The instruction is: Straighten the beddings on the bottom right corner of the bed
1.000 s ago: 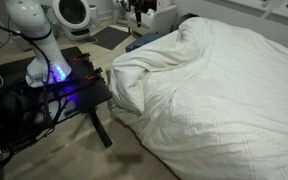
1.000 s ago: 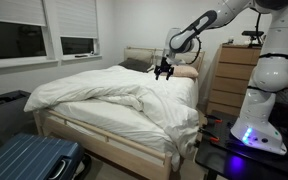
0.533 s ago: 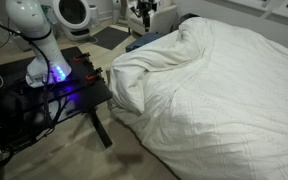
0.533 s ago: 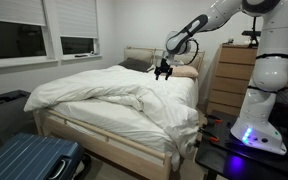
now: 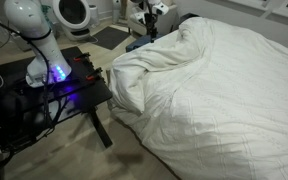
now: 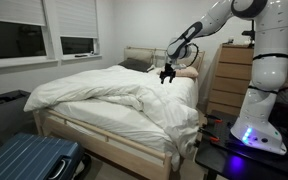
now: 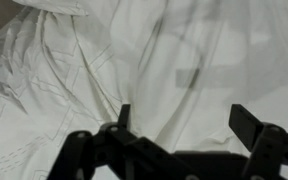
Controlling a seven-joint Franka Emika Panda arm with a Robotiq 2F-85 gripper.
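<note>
The white beddings (image 5: 214, 90) (image 6: 114, 95) lie bunched and wrinkled over the bed (image 6: 94, 135), folded back in a thick heap at the corner nearest the robot stand (image 5: 134, 85). My gripper (image 6: 168, 73) (image 5: 147, 20) hangs above the foot half of the bed, away from the pillows, fingers pointing down, apart from the fabric. In the wrist view the gripper (image 7: 184, 120) is open with nothing between its fingers, and the wrinkled white beddings (image 7: 94, 60) fill the picture below it.
The black robot stand (image 5: 54, 95) with its blue light sits close against the bed's side. A wooden dresser (image 6: 229, 80) stands beside the head of the bed. A blue suitcase (image 6: 29, 160) lies at the foot. A window (image 6: 24, 35) is on the far wall.
The gripper has shifted a little sideways and down above the foot half of the bed, towards the dresser. The jaws stay open and the beddings have not moved.
</note>
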